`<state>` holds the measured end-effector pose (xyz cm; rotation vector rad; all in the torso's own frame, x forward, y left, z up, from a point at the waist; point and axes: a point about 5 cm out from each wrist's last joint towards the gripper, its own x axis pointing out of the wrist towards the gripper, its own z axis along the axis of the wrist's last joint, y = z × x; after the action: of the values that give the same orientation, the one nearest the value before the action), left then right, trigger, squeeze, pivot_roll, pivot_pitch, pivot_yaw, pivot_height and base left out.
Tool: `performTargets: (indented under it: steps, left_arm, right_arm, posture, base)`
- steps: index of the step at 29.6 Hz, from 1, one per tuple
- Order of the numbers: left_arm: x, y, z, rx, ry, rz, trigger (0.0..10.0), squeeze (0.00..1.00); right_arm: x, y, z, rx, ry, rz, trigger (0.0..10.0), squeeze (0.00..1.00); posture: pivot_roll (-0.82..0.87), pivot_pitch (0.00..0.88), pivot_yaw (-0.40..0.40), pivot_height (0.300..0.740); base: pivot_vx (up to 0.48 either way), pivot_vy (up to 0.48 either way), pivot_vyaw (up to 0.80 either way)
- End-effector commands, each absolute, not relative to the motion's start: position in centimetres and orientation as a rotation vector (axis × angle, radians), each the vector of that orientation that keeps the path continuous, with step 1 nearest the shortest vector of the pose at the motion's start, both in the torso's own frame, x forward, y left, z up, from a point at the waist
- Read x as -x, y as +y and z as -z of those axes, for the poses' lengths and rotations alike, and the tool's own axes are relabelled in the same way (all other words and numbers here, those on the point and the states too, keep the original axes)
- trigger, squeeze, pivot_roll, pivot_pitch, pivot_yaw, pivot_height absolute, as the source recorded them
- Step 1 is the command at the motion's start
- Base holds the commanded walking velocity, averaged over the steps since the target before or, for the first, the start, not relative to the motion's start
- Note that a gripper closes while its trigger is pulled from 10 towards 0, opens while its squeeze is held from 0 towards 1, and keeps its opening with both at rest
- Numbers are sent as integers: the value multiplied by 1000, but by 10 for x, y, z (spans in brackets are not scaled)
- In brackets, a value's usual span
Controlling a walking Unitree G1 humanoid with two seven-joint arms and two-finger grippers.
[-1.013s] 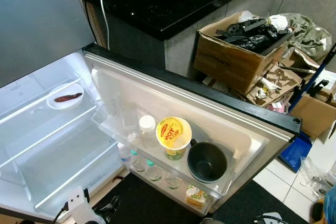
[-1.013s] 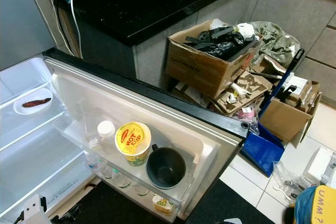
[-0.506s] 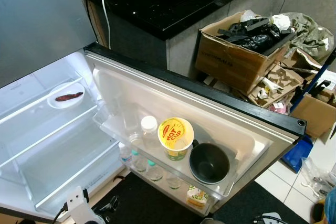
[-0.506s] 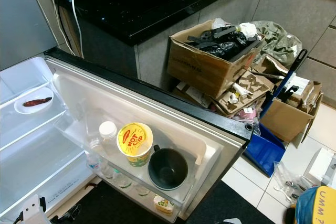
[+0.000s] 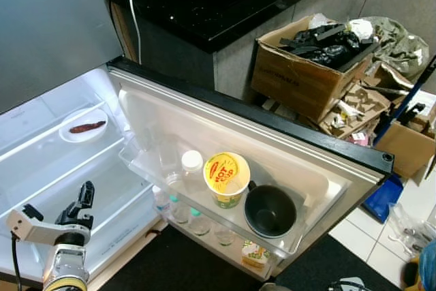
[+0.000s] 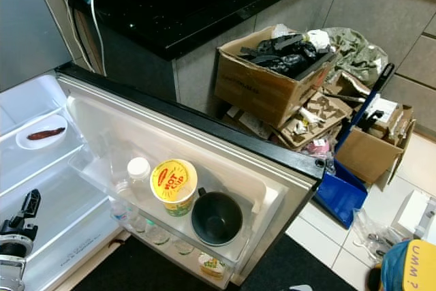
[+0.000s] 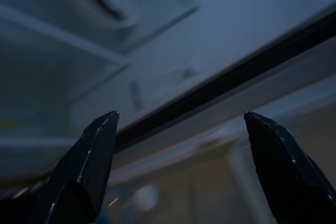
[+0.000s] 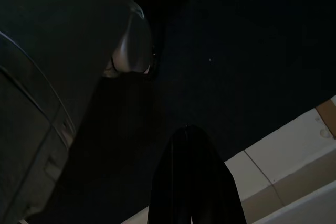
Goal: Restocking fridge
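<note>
White inside and lit up, the fridge (image 5: 48, 168) stands open. Its door shelf (image 5: 204, 199) holds a yellow cup (image 5: 226, 178), a black mug (image 5: 269, 210) and a bottle (image 5: 191, 168). The left gripper (image 5: 85, 195) is raised by the glass shelves, fingers (image 7: 84, 166) wide apart, holding nothing. The right gripper (image 8: 191, 182) hangs low with its fingers together.

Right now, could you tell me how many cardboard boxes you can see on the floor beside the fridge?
2. A large cardboard box full of dark items stands against the counter; a smaller cardboard box sits further right, behind the blue dustpan. Flattened cardboard lies between them; more boxes may be hidden.
</note>
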<state>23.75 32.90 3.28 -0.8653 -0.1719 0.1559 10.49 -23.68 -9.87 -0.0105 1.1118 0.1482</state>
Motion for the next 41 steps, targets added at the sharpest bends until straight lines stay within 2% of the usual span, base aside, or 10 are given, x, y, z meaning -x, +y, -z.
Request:
performTargets:
  steps: [1,4,11,15,25,27,37,38,40,41]
  left_arm:
    - [-244,332,-53,866,-272,15,10000,0]
    - [-254,320,-77,839,-342,305,10000,0]
    - [-261,316,-103,771,-387,491,10000,0]
    - [-275,301,-141,536,-307,746,10000,0]
    - [-288,287,-174,198,-152,931,10000,0]
    - [-291,282,-194,-22,-56,1015,10000,0]
    - [-299,282,-201,-358,132,1044,10000,0]
    - [-302,284,-199,-494,217,1044,10000,0]
    - [-302,284,-199,-494,217,1044,10000,0]
    - [-303,288,-196,-641,314,1046,10000,0]
  right_arm:
    - [-98,-234,101,19,1144,-164,10000,0]
    - [-97,-235,101,22,1146,-167,10000,0]
    - [-96,-238,101,26,1149,-164,10000,0]
    - [-96,-239,101,33,1156,-161,10000,0]
    - [-96,-236,102,27,1154,-164,10000,0]
    - [-94,-234,102,23,1158,-164,10000,0]
    - [-92,-233,103,19,1164,-163,10000,0]
    - [-92,-232,104,16,1163,-164,10000,0]
    - [-92,-232,104,16,1163,-164,10000,0]
    - [-92,-231,104,13,1160,-165,10000,0]
  posture:
    - [-57,108,10,740]
    - [-59,109,8,740]
    - [-59,109,8,740]
    - [-54,104,8,740]
    - [-58,106,14,740]
    - [-59,110,18,740]
    - [-57,114,27,740]
    - [-58,114,30,740]
    - [-58,114,30,740]
    - [-60,115,30,740]
  base:
    - [0,0,0]
    - [0,0,0]
    - [0,0,0]
    - [0,0,0]
    - [0,0,0]
    - [0,0,0]
    - [0,0,0]
    - [0,0,0]
    - [0,0,0]
    - [0,0,0]
